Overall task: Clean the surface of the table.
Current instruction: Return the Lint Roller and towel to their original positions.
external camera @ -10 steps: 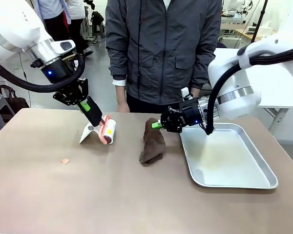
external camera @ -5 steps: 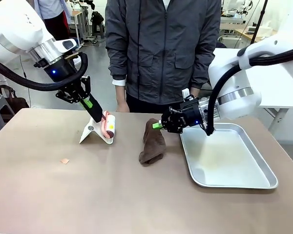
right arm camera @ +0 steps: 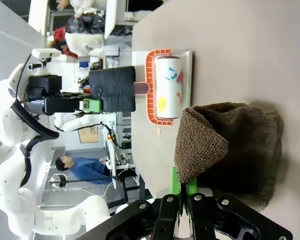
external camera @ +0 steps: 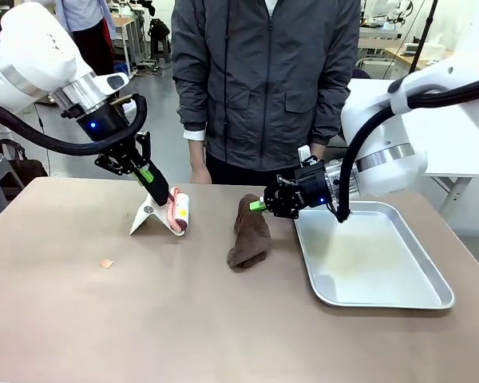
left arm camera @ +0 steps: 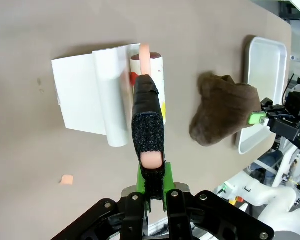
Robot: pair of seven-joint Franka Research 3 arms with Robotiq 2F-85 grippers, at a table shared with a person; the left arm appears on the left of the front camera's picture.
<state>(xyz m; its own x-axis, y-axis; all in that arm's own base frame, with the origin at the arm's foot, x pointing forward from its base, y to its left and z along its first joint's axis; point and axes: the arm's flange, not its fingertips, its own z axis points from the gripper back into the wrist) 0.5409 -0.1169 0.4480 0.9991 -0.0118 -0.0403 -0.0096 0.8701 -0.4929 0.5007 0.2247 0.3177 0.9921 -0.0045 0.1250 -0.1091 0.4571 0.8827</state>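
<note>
1. Table (external camera: 144, 319) in matte brownish taupe spans the front view, with a person (external camera: 267, 80) in a dark grey jacket standing at its far edge.
2. Reaching in over the table's far-left part, the left gripper (external camera: 146, 177) is clamped tight on the black-wrapped handle of a lint roller (external camera: 179, 212) (its orange frame and printed roll show plainly from the right wrist camera).
3. The roller's head rests in the curled lip of a folded white stand set tent-like on the table.
4. From the left wrist camera, the handle runs straight up between the left gripper's green pads to the roll, which lies beside the curled white stand.
5. The right gripper (external camera: 259, 205) is pinched on the upper edge of a brown cloth (external camera: 249, 231) — the rest of the cloth slumps onto the tabletop near the middle.
6. A shiny metal tray (external camera: 383, 299) sits on the table's right side, just beside the cloth.
7. One small orange scrap (external camera: 106, 263) lies on the bare tabletop at the left — well apart from the roller.
</note>
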